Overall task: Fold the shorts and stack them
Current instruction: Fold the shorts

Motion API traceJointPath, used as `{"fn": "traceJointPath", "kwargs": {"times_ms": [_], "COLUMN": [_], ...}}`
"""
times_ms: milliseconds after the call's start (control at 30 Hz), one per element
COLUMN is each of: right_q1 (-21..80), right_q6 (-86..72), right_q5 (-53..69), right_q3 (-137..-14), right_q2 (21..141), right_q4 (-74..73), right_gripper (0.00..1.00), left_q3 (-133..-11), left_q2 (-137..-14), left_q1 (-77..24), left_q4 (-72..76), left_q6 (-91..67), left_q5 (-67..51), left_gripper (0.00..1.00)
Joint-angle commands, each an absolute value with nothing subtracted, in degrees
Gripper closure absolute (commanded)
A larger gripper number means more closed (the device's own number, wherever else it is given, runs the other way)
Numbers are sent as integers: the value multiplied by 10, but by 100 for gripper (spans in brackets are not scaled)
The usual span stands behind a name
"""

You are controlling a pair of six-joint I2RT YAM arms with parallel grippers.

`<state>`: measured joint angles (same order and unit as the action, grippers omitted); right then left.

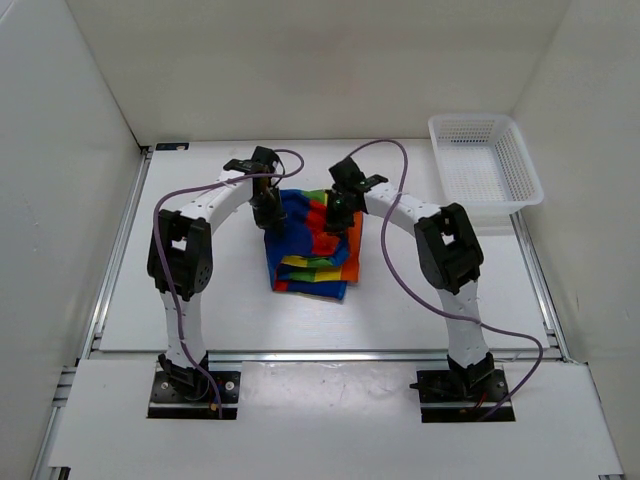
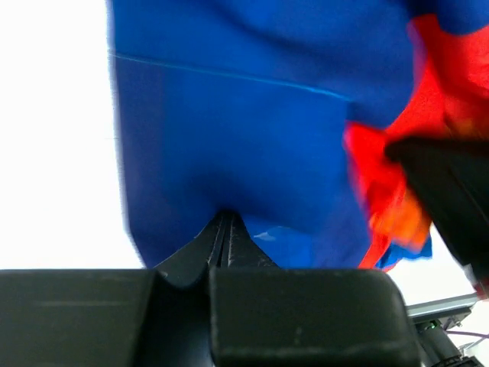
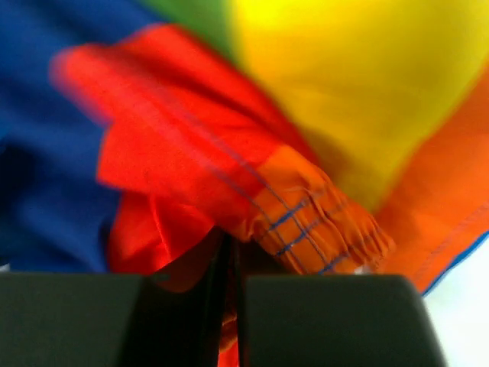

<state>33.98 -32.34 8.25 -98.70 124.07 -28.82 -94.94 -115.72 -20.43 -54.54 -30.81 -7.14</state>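
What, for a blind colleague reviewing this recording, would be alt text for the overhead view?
Seen from above, the left gripper is shut over crumpled rainbow-striped shorts and the right gripper pinches them near the middle; a white mesh basket sits at the far right.

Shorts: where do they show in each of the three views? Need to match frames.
Top external: the shorts lie mid-table, their middle under the left claw and right claw.
Left wrist: blue side fills the upper centre, under the claw's shut tips.
Right wrist: they fill nearly the whole frame.
Shared landmark: the red-orange bunch by the right claw, at right in the left wrist view.
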Motion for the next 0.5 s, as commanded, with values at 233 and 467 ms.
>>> {"fn": "traceJointPath", "kwargs": {"times_ms": [233, 467], "right_q1": [307, 307], "right_q6": [-345, -327], "right_q5": [-46, -29], "right_q3": [-945, -932], "right_q2": [1253, 1121], "right_q4": [-334, -321], "right_gripper": [94, 87], "left_q3": [-960, -942], "left_q2": [-1107, -1149], "left_q1": [-206, -228], "left_q4": [-554, -541], "left_q6": [-239, -239], "left_q5": [-122, -138], "left_gripper": [85, 89]}}
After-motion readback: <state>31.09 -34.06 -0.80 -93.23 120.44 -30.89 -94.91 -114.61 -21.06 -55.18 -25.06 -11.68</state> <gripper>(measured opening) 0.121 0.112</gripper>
